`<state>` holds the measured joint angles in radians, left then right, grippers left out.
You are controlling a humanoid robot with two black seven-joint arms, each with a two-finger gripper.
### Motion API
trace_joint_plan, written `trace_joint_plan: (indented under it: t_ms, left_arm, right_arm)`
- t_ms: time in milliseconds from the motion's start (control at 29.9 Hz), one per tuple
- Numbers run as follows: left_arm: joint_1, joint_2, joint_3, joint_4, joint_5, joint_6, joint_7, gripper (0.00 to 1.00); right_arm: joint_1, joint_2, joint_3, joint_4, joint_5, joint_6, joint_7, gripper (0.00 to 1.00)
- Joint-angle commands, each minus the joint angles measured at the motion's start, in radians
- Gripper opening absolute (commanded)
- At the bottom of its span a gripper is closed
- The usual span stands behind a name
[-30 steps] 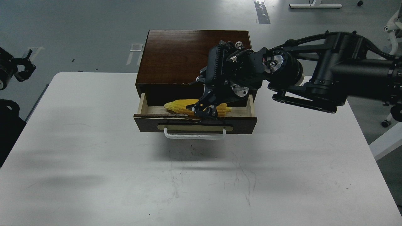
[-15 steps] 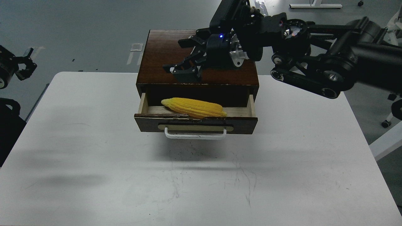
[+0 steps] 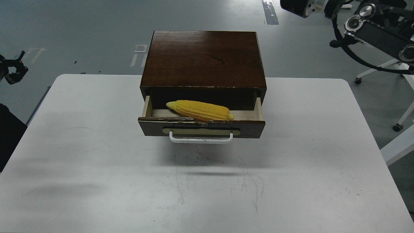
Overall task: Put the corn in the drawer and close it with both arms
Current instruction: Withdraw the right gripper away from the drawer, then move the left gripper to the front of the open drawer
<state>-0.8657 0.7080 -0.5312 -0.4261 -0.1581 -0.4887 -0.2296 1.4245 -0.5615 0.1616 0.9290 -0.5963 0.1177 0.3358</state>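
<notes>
Here, nothing lay between the drawer [image 3: 200,127], pulled open from the brown wooden cabinet [image 3: 203,58] on the white table [image 3: 97,161], and either arm. The corn [image 3: 199,110] lay inside it, tapered end leftward. The left gripper [image 3: 13,69] hung far left, jaw state unclear; the right gripper was out of view.

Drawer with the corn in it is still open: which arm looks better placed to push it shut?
Neither clearly. Left gripper sits well above table height; right arm is raised at the top edge. Drawer and corn are central. Left, marginally.
</notes>
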Motion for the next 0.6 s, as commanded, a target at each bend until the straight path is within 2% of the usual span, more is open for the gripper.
trace_joint_plan:
  t_ms: [0,67,134,267,401,568]
  left_arm:
    - [0.002,0.048,0.043,-0.186,0.029,0.0,0.032,0.97]
    - [0.007,0.054,0.063,-0.305,0.037,0.0,0.036,0.97]
    - [0.01,0.059,0.074,-0.357,0.054,0.0,0.036,0.97]
    - [0.01,0.109,0.073,-0.538,0.219,0.0,0.029,0.97]
    - [0.01,0.165,0.059,-0.624,0.365,0.0,0.023,0.96]
    - [0.008,0.248,0.033,-0.793,0.543,0.0,0.023,0.87]
  right_arm:
    - [-0.045,-0.034,0.006,-0.042,0.208,0.007,-0.001,1.0]
    - [-0.058,-0.06,0.015,-0.079,0.324,0.055,-0.004,1.0]
    - [-0.068,-0.063,0.019,-0.105,0.377,0.092,-0.006,1.0]
    - [-0.117,-0.061,0.047,-0.261,0.594,0.207,-0.027,1.0]
    - [-0.182,-0.061,0.049,-0.335,0.745,0.247,-0.046,1.0]
    - [-0.303,-0.063,0.07,-0.367,0.872,0.257,-0.049,1.0]
